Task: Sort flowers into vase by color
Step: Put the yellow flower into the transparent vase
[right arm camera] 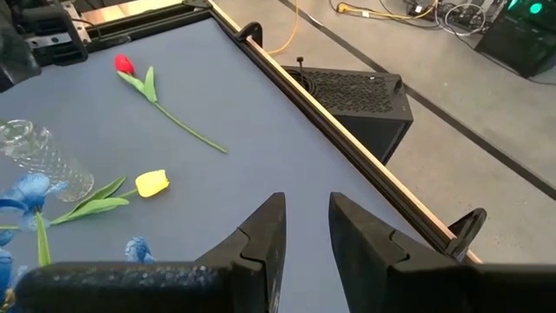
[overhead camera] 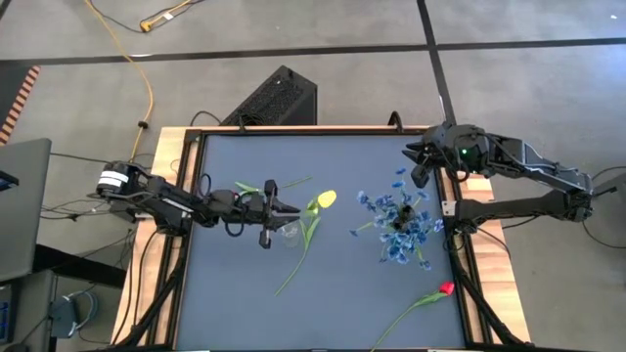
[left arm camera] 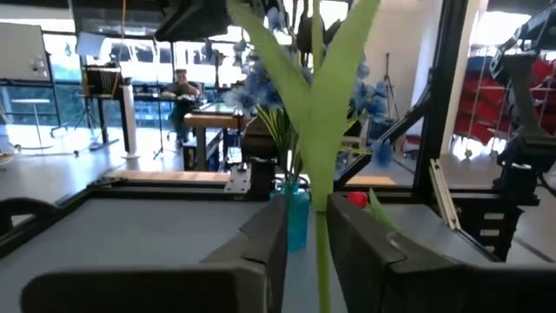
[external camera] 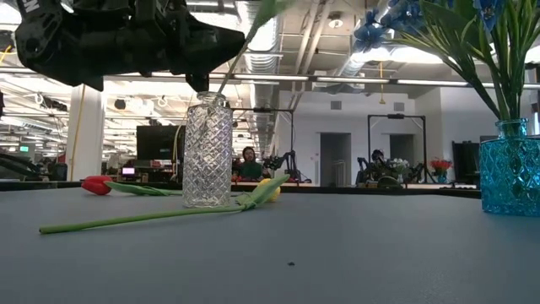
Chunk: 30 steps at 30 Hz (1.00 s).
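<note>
My left gripper (overhead camera: pixel 291 208) hovers over the clear cut-glass vase (external camera: pixel 207 152), opening around an upright green flower stem (external camera: pixel 232 67) whose lower end reaches into the vase mouth. Its blossom is yellow. A yellow tulip (overhead camera: pixel 326 199) lies on the table beside the vase. One red tulip (right arm camera: pixel 126 63) lies toward the far edge, another (overhead camera: pixel 445 289) near the right front corner. Blue blossoms (overhead camera: pixel 401 220) stand in a blue glass vase (external camera: pixel 510 169). My right gripper (right arm camera: pixel 304 217) is open, raised over the far right corner, touching nothing. My left gripper has the green stem (left arm camera: pixel 321 261) between its two parting fingers, below where the long leaves (left arm camera: pixel 334 96) spread. The fingers lie level, coming from the table's left, across the stem. The flower stands nearly upright, leaning slightly, with its lower part going down into the clear vase's mouth (external camera: pixel 213 95).
A black frame (overhead camera: pixel 196 196) rims the dark table mat. A black box (overhead camera: pixel 279 93) sits on the floor beyond the far edge. Bare mat lies in the middle front (overhead camera: pixel 342 313) and along the far side (overhead camera: pixel 323 152). A person (external camera: pixel 247 160) sits in the room behind.
</note>
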Available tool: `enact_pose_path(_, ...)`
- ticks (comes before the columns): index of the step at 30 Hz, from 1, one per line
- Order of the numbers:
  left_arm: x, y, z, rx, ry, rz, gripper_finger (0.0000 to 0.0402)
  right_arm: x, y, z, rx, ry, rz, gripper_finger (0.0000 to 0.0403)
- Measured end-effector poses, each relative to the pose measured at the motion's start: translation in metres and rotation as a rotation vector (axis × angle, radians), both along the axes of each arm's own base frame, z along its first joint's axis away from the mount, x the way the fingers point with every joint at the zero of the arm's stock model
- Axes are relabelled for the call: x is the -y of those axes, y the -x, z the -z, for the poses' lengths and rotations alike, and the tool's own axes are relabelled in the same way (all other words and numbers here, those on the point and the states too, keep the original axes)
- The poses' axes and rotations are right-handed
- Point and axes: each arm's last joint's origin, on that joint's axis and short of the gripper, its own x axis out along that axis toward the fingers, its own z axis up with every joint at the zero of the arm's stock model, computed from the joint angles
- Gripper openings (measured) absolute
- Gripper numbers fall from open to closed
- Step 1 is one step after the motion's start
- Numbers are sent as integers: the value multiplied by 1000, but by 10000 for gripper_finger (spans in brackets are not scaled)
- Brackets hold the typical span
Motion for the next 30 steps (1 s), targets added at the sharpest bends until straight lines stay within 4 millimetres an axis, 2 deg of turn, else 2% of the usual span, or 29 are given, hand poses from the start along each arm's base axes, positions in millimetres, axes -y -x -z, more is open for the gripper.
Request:
enact_pose_path(8, -2, 17, -13, -155, -3, -35, 85, 0, 1, 1, -10, -9, 4, 116)
enact_pose_path(12, -3, 36, -27, -254, 39, -48, 85, 0, 1, 1, -10, -9, 4, 116)
enact_pose_path(17, -1, 56, -51, -470, 134, -71, 85, 0, 1, 1, -10, -9, 4, 116)
enact_pose_path(20, 8, 64, -64, -556, 172, -59, 85, 0, 1, 1, -10, -8, 4, 116)
enact_pose_path(24, 28, 61, -82, -588, 211, 21, 84, 0, 1, 1, -10, -9, 3, 116)
enact_pose_path(30, 72, 35, -78, -699, 219, 137, 84, -3, -1, 0, 0, -6, -16, 116)
